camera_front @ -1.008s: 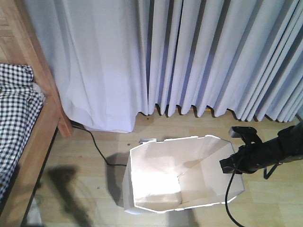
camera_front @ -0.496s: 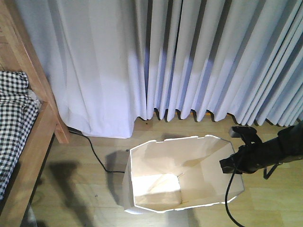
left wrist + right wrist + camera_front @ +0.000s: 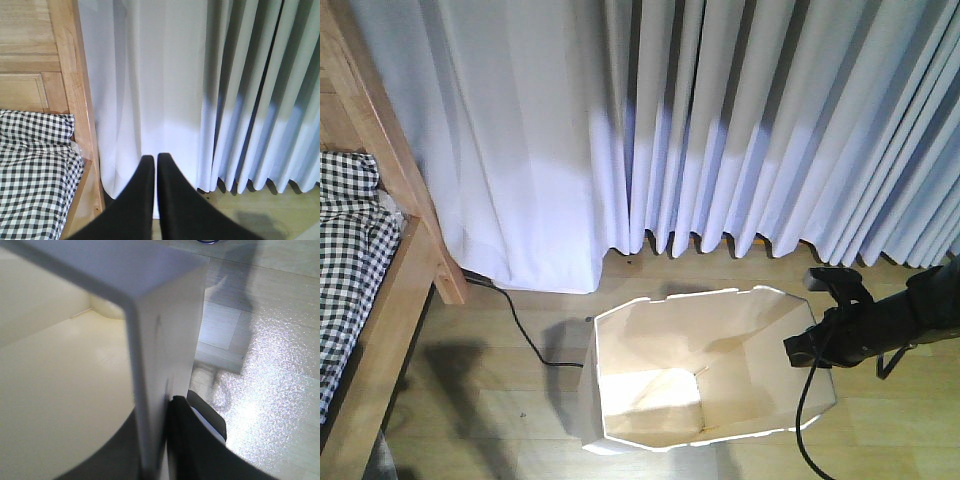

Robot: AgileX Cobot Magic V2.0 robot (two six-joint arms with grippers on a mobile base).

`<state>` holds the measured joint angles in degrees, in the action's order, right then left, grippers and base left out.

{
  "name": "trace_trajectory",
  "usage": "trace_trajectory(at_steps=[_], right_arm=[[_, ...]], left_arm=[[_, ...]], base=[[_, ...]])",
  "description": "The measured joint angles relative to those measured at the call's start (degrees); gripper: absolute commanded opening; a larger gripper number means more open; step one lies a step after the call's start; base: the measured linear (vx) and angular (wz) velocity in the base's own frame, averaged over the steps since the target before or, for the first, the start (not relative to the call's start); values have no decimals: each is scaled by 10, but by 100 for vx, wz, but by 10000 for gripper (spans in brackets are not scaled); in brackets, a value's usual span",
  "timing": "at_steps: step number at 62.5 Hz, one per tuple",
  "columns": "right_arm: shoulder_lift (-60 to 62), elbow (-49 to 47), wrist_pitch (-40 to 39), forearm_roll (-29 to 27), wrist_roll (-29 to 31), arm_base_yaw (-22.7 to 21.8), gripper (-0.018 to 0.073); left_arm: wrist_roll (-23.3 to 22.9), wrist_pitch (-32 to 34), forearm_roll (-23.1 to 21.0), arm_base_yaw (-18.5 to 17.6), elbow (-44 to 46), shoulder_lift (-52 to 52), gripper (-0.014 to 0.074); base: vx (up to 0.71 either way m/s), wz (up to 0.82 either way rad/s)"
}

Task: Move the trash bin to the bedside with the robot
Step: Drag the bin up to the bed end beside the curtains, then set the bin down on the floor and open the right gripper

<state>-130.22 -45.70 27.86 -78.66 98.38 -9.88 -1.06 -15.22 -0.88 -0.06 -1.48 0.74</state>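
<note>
The cream trash bin [image 3: 660,340] is held up above the wood floor in front of the curtain, its octagonal rim open to the front view. My right gripper [image 3: 802,350] is shut on the bin's right rim. In the right wrist view the bin wall [image 3: 165,315] runs between the black fingers [image 3: 192,445] of that gripper [image 3: 160,440]. The bed, with its wooden frame [image 3: 410,260] and gingham cover [image 3: 350,240], lies at the left, about a bin's width from the bin. My left gripper [image 3: 152,159] is shut on nothing, in the air, pointing at the curtain beside the bed frame [image 3: 70,75].
A pale pleated curtain [image 3: 720,120] hangs to the floor behind the bin. A black cable [image 3: 525,335] runs across the floor from the bed's corner post toward the bin. Wood floor [image 3: 490,400] lies between bed and bin.
The bed and curtain have slid a little left and down in the front view, mostly in the first half second. The bin and right gripper keep their place in the frame.
</note>
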Motion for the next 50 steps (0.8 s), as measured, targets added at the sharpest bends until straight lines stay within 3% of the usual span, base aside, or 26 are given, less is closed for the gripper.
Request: trace_trajectory(at_steps=[31,39,50], right_arm=[[0,-1,6,6,-10,0,-5],[-4,-25,10,34,-48,0,-5],[-24,-83,14,99,-145,-7,-3]], left_arm=[[0,0,0,0,0,0,-7],[0,0,0,0,0,0,-7],[0,0,0,0,0,0,-7]], base=[[0,0],[0,0],[0,0]])
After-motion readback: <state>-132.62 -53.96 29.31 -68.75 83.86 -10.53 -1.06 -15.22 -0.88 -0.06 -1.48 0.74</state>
